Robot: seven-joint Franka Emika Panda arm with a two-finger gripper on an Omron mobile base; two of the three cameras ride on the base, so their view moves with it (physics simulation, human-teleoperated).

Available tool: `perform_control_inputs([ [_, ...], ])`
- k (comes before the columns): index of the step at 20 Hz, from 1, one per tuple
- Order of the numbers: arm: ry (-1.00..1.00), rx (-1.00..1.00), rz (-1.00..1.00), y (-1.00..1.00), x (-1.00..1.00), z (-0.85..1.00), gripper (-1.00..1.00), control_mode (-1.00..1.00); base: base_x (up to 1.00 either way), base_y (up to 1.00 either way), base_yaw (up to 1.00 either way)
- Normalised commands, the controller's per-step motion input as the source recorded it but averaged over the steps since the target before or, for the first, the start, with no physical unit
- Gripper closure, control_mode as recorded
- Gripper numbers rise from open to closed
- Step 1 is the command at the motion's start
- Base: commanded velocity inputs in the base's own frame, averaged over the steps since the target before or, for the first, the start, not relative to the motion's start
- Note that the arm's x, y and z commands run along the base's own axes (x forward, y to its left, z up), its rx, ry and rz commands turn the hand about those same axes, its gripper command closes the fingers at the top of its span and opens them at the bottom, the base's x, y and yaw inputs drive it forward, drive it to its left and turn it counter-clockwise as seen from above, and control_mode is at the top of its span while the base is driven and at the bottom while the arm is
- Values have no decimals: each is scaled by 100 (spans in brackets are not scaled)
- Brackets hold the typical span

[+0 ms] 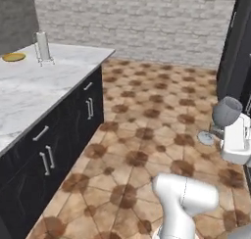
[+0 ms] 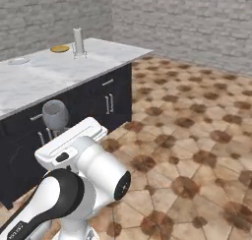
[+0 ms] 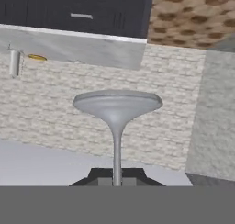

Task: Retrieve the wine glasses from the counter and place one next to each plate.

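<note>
1. The gripper (image 3: 117,181) is clenched on the thin stem of a wine glass (image 1: 226,111), its dark finger tips pressed to either side of the stem near the bottom of the hand view.
2. The wine glass is held in the air over the brown tiled floor (image 1: 147,115), well apart from the counter (image 1: 34,93).
3. In the left base view the glass lies tilted, its grey bowl up and to the right and its round foot (image 1: 206,137) lower and to the left, just beside the white hand.
4. In the right base view the grey bowl of the glass (image 2: 55,114) rises just above the white hand, seen against the black cabinets (image 2: 106,104).
5. In the hand view the round foot (image 3: 117,103) spreads wide at the middle, with the stem running down to the gripper.
6. The counter is a long white marble top over black cabinets with pale handles.
7. Far back on the counter lies a yellow-orange plate (image 1: 13,57).
8. Just beside the plate stands a paper-towel roll (image 1: 42,47) on a wire stand.
9. In the right base view a second, pale plate (image 2: 18,61) lies on the counter to the left of the yellow one (image 2: 59,48).
10. A grey brick wall (image 1: 147,22) closes the room behind the counter.
</note>
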Motion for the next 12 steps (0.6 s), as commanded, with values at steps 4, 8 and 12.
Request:
perform_control_inputs([
  [4, 0, 0, 0, 0, 0, 0, 100, 100, 39, 0, 97],
  [8, 0, 0, 0, 0, 0, 0, 100, 100, 93, -38, 65],
  [12, 0, 0, 0, 0, 0, 0, 100, 100, 100, -100, 27],
])
